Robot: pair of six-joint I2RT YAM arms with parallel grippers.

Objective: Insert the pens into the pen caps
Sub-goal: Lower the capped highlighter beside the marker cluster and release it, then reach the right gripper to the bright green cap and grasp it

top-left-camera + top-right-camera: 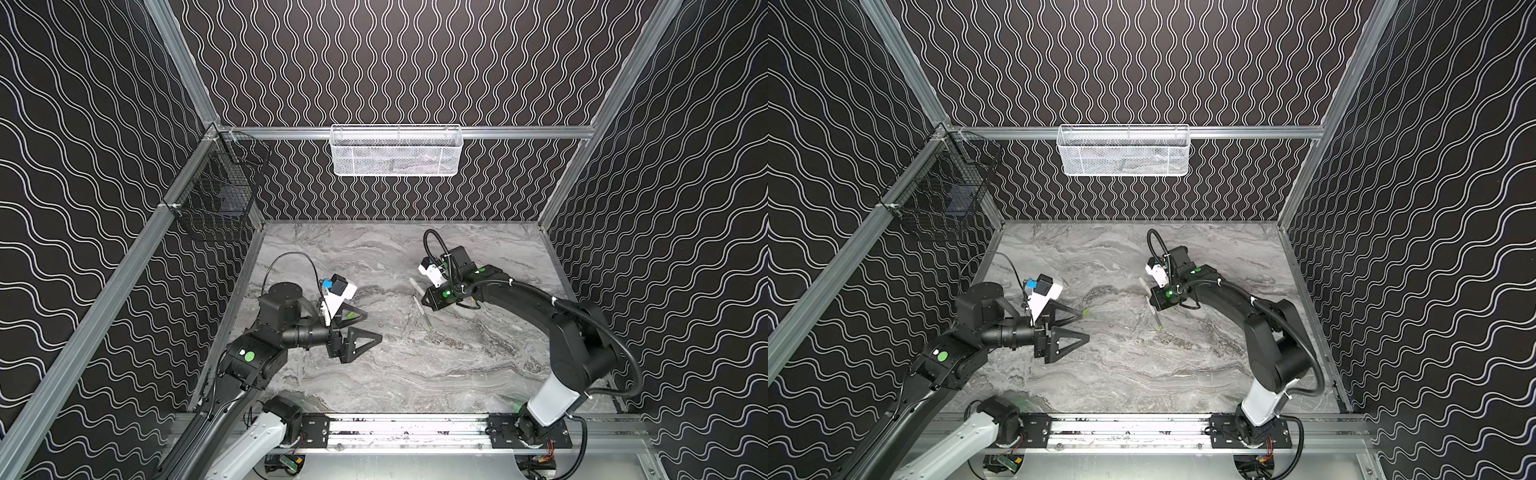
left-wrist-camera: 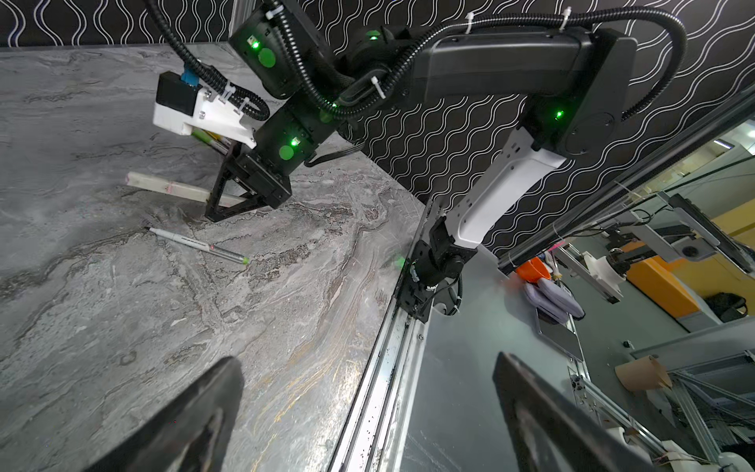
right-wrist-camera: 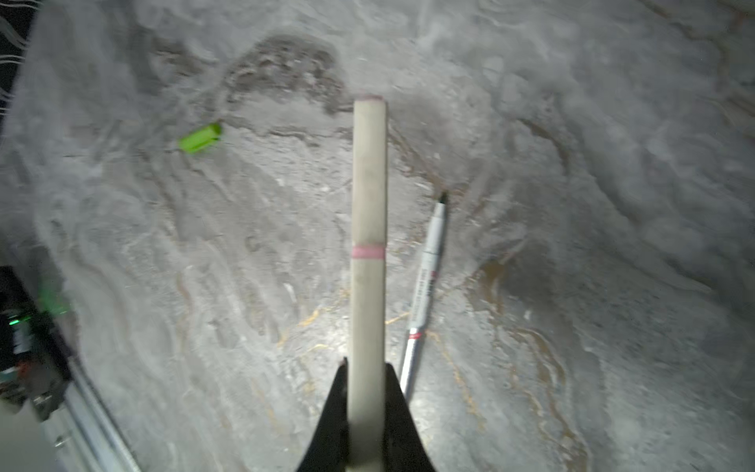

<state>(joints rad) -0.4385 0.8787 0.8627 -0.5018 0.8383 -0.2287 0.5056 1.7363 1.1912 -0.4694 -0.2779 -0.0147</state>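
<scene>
While the right claw (image 3: 367, 367) is clamped on a pale pen (image 3: 369, 184) with a pink ring and a pink end, that pen juts out past the jaws just beside the second pen (image 3: 427, 278). The second pen lies flat on the table (image 1: 415, 374), uncapped, with its dark tip bare and a green end away from the tip. That makes two pens in plain view. In the left wrist view a greenish stick behind the right claw may be a third, but it is too hidden to tell.

One loose green cap (image 3: 200, 139) lies on the table well apart from the lying pen, on the far side of the held pen from it. In a top view this cap (image 1: 1086, 311) sits just off one fingertip of the left claw (image 1: 374, 325). The left claw is spread wide with nothing between its jaws and is also well apart from the lying pen.

Two baskets hang on the frame far beyond the lying pen: one white mesh basket (image 1: 395, 166) on the back rail and one black wire basket (image 1: 216, 199) at the left corner.
</scene>
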